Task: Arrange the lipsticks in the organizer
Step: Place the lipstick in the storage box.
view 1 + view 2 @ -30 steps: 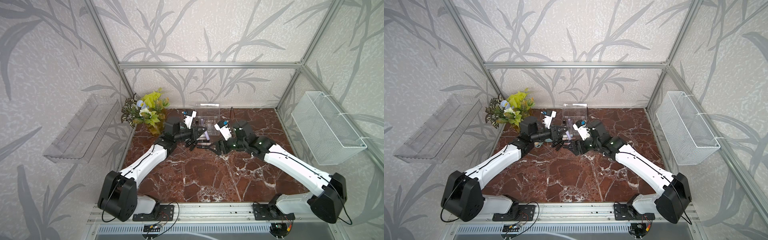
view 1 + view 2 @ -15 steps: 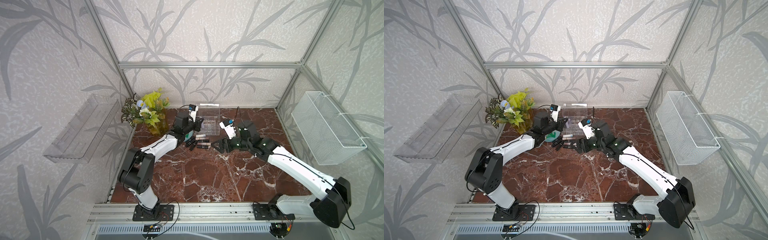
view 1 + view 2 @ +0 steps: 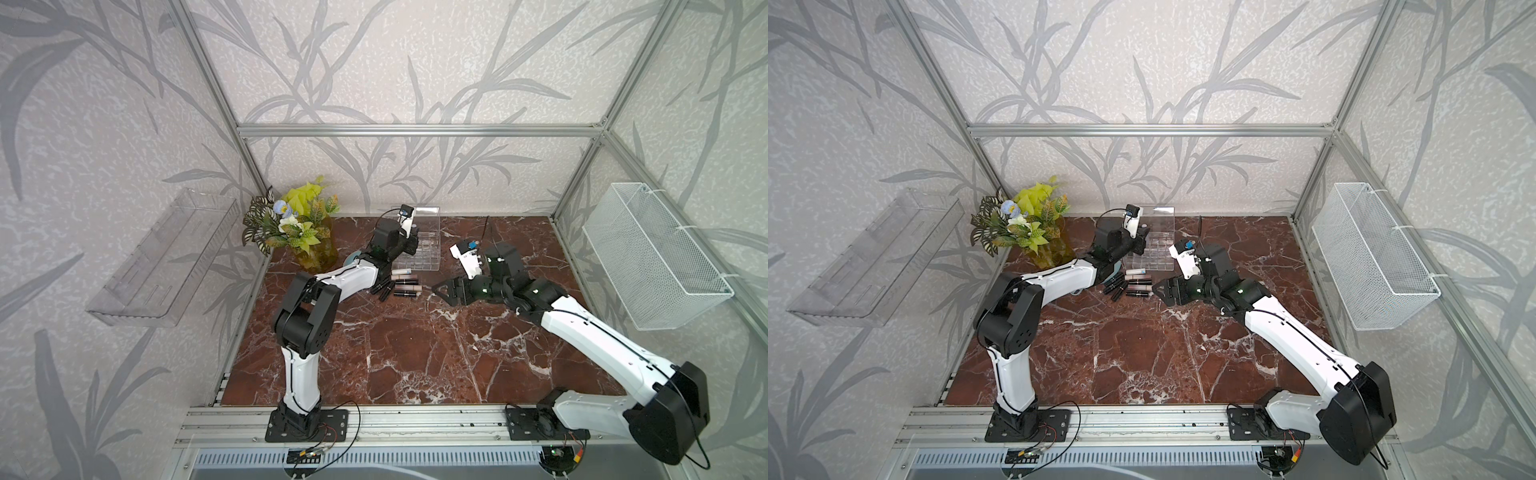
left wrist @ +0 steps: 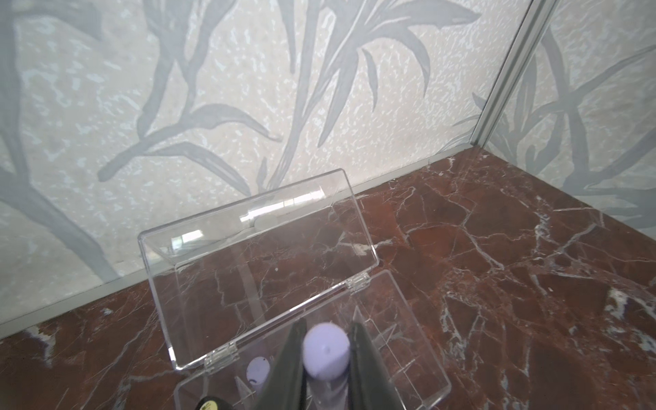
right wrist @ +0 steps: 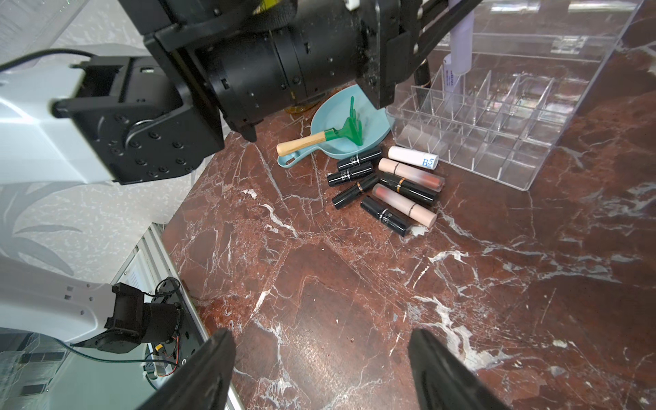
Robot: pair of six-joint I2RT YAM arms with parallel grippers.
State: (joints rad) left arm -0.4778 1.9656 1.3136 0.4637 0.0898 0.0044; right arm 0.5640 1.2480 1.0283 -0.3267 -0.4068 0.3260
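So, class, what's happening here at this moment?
The left gripper is shut on a lilac lipstick, holding it upright over the open organizer, where another lilac tube already stands in a cell. The right gripper hangs open above the marble table, empty. Eight lipsticks lie loose beside the organizer.

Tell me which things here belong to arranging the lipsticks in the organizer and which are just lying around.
Job: organizer, lid open; loose lipsticks beside it; lilac lipstick held in the left gripper.
Lying about: green rake, blue scoop it lies in, plant, wire basket, clear wall tray.
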